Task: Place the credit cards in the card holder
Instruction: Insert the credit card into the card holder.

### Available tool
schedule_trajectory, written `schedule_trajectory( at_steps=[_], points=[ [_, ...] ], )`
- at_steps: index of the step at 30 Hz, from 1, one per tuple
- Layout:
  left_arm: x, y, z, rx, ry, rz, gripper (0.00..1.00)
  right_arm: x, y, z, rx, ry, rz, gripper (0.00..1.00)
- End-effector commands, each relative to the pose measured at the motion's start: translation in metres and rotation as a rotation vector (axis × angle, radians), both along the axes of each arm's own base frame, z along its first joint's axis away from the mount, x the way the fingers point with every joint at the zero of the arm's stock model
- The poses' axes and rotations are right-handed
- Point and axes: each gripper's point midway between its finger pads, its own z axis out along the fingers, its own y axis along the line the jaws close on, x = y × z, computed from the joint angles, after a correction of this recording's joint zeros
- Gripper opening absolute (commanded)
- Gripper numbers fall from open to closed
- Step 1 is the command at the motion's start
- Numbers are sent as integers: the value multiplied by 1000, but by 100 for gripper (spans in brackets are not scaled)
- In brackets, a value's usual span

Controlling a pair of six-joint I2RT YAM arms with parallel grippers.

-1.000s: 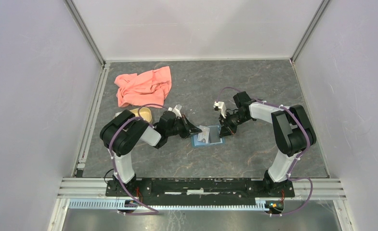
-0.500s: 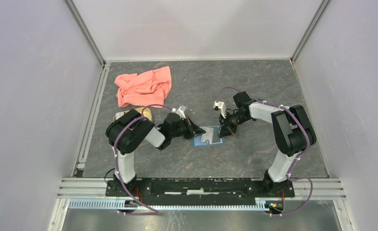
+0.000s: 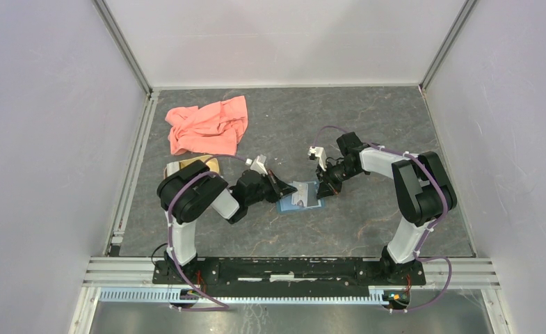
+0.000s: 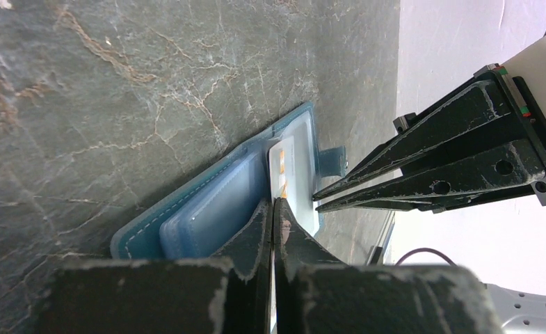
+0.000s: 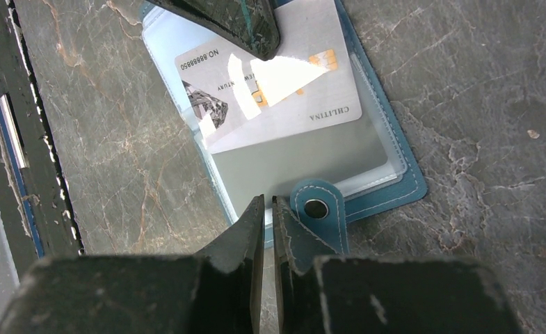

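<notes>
Left gripper (image 4: pixel 273 207): jaws shut tight with a thin card between them. The tips grip the pale credit card (image 5: pixel 277 104) near its chip end. Right gripper (image 5: pixel 265 207): jaws nearly together, only a thin slit. Its tips sit at the tab-side edge of the card holder (image 5: pixel 389 188), just beside the snap tab (image 5: pixel 317 211). This reads as a pinch on that edge, pinning the holder to the table (image 5: pixel 478 104).

Holder lies open and flat, mid-table between the two arms. Card lies askew on the clear sleeve (image 5: pixel 311 163) of the tab-side page; cannot tell whether any corner is under the sleeve's lip. Other cards not made out.

Step in hand, my reading: seating this card in the sleeve, not yet in. Next move calls for squaring the card to the pocket mouth. Then a shallow push along the page with the left tips, while the right stops the holder sliding
</notes>
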Motion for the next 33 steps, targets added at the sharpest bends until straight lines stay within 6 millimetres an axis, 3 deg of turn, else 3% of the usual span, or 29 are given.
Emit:
schedule_trajectory(
  at_steps=[1,12,24,33],
  points=[
    [9,13,-8,62,-47,78,2,8,6,7,14,-42,17,14],
    [-9,-17,-15,67,-25,32,5,6,11,12,42,-43,29,15],
    [-11,-15,-7,212,-56,-14,47,4,16,38,137,-88,61,16],
    [-4,-3,-5,410,-57,-32,54,3,16,41,145,-98,69,17]
  ],
)
